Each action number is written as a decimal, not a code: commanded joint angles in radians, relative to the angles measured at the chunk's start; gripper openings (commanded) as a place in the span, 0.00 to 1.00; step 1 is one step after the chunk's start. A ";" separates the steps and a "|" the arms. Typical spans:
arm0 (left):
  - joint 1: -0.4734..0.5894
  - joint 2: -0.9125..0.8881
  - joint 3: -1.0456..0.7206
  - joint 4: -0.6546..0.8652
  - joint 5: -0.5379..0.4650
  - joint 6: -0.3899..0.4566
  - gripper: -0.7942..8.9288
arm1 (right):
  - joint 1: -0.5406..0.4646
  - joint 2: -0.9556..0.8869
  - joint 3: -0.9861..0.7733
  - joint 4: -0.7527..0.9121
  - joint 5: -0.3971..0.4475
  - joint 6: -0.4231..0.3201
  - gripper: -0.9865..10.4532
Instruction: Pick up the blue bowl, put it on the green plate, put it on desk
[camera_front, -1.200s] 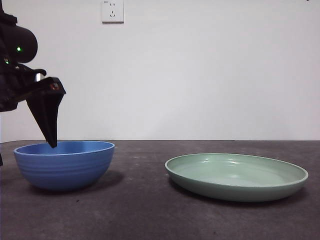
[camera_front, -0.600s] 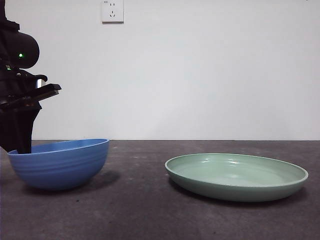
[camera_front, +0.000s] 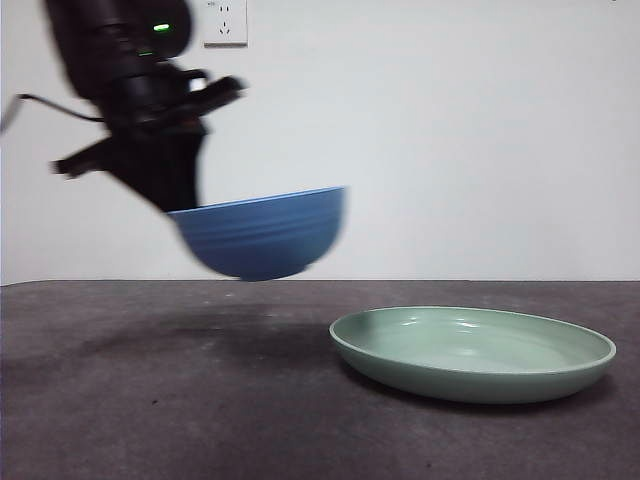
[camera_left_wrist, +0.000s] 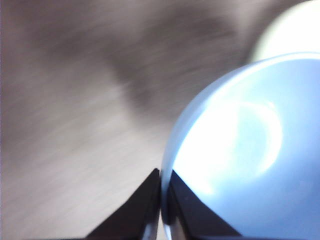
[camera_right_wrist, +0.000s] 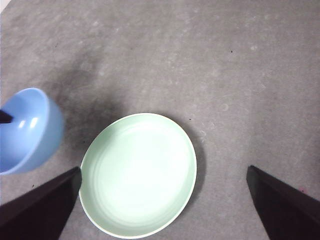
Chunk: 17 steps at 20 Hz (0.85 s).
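Above the desk (camera_front: 200, 400), the left gripper (camera_left_wrist: 161, 200) is pinching the rim of the blue bowl (camera_front: 262, 232), holding it airborne beside the green plate (camera_front: 472, 352), while the right gripper (camera_right_wrist: 162, 210) is hovering spread wide away from that plate.

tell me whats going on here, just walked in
The left gripper is shut on the rim of the blue bowl and holds it in the air, clear of the desk and tilted a little. The green plate sits bare on the desk to one side of the bowl, not under it yet. The right gripper hangs open away from the plate, holding nothing.
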 joint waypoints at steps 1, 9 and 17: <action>-0.088 0.100 0.113 -0.002 -0.038 -0.039 0.10 | 0.002 0.003 0.016 0.006 -0.001 0.003 0.60; -0.283 0.476 0.619 -0.164 -0.097 -0.003 0.10 | 0.002 0.003 0.016 0.002 -0.001 0.003 0.60; -0.331 0.629 0.749 -0.245 -0.100 0.011 0.10 | 0.002 0.003 0.016 0.002 -0.001 0.003 0.60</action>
